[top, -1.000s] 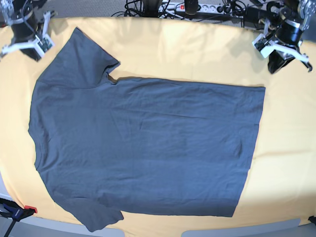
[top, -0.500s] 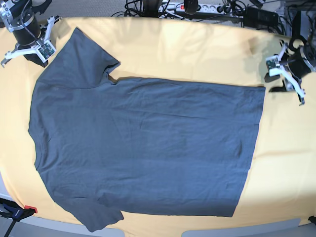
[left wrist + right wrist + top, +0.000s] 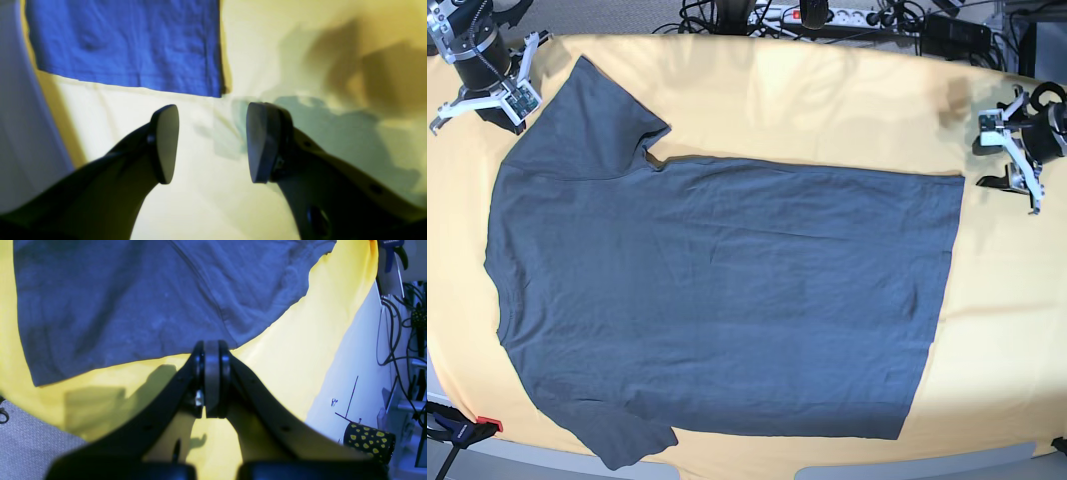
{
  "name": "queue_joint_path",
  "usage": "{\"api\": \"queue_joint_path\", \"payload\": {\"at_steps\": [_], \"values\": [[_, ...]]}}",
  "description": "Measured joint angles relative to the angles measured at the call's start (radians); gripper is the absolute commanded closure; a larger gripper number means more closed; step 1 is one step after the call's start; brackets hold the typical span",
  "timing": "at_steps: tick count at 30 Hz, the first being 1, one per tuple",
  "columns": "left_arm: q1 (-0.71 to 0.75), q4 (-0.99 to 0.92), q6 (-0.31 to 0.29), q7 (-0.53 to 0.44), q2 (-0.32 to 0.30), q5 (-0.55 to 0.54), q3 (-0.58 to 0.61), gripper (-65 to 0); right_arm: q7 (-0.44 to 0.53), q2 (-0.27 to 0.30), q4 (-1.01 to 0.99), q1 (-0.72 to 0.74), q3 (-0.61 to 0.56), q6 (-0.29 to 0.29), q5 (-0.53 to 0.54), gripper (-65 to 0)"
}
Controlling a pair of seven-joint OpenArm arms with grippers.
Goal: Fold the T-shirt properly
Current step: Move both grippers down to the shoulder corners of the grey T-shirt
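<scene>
A dark grey T-shirt lies spread flat across the centre of the yellow cloth, unfolded. At right of frame, the left gripper hangs with jaws parted and empty just off the hem corner; at upper left, the right gripper is pressed closed on nothing beside a sleeve. A pinch could snag the cloth beneath (both fabrics lie flush). Only the base view shows the whole garment.

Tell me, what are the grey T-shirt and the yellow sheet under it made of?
T-shirt: looks like soft knit cotton, matte, with fine wrinkles and stitched hems. Yellow cloth: seemingly a thin woven fabric, matte, lying smooth with faint creases; its exact fibre can't be told.
</scene>
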Motion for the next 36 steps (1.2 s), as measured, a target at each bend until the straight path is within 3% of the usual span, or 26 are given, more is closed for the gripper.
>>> {"api": "queue_joint_path", "payload": {"at_steps": [13,24,26,28,29,30,33,34,36], "values": [[-0.436,-0.13,0.026,-0.007,0.036,0.049,0.454,-33.2,-0.019,0.0,0.0,0.001,0.0,0.0,0.0,0.0],[-0.71,-0.213,0.056,-0.019,0.112,0.029,0.717,-32.9,-0.026,0.0,0.0,0.002,0.0,0.0,0.0,0.0],[-0.741,-0.217,0.055,-0.006,0.111,0.029,0.742,-27.5,-0.027,0.0,0.0,0.002,0.0,0.0,0.0,0.0],[-0.756,-0.22,0.042,0.003,0.114,0.03,0.754,-12.8,-0.03,0.0,0.0,0.002,0.0,0.001,0.0,0.0],[-0.757,-0.221,0.036,0.013,0.116,0.024,0.756,-4.6,-0.033,0.0,0.0,0.002,0.0,0.005,0.0,-1.6],[-0.762,-0.222,0.034,0.03,0.118,0.014,0.759,0.0,-0.032,-0.001,0.0,0.002,0.0,0.021,0.0,-8.6],[-0.78,-0.222,0.032,0.085,0.121,-0.054,0.76,0.0,-0.032,-0.001,0.0,0.002,0.0,0.042,0.001,-32.2],[-0.791,-0.222,0.021,0.096,0.121,-0.066,0.761,0.0,-0.032,0.0,0.0,0.002,0.0,0.041,0.0,-36.3],[-0.799,-0.222,0.021,0.121,0.12,-0.093,0.761,0.0,-0.013,0.0,0.0,0.002,0.0,0.04,0.014,-37.6]]}}
